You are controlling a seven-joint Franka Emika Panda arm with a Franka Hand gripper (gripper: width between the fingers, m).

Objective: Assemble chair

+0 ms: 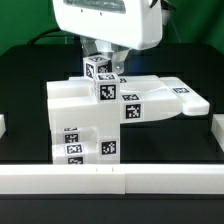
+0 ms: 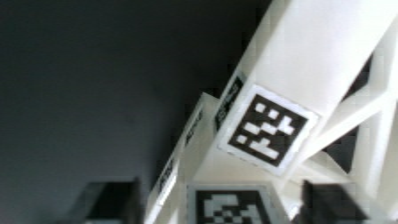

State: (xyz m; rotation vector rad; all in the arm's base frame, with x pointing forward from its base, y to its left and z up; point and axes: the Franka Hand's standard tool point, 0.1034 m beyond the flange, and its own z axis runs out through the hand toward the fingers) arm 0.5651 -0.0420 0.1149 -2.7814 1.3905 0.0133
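Nearest the exterior camera runs a low white rail (image 1: 110,178) along the front of the black table (image 1: 25,90), and right behind it sits the chair (image 1: 95,115), a matte white blocky body roughly in the middle of the work area. Its front face carries a cluster of square black-and-white tags (image 1: 73,145) low down, and more tags sit higher up on the stepped blocks. One flat white slab reaches out toward the exterior view's right, ending in a rounded tab (image 1: 182,98) above the dark surface. At the top of the stack stands a small tagged cube (image 1: 98,70), and directly over it hangs the gripper (image 1: 103,58), its big glossy white housing filling the upper part of the frame (the fingers are pale grey and partly hidden behind the cube). The jaws stand on either side of the chair's upper piece, yet whether they press it or stand just off it cannot be told from either view. Up close, the wrist view shows a long white bar (image 2: 285,95) running diagonally with one tag (image 2: 267,127) square on its face, a second tag (image 2: 228,207) below it, and dark fingertips (image 2: 111,200) at the picture's edge, apparently flanking the white piece.
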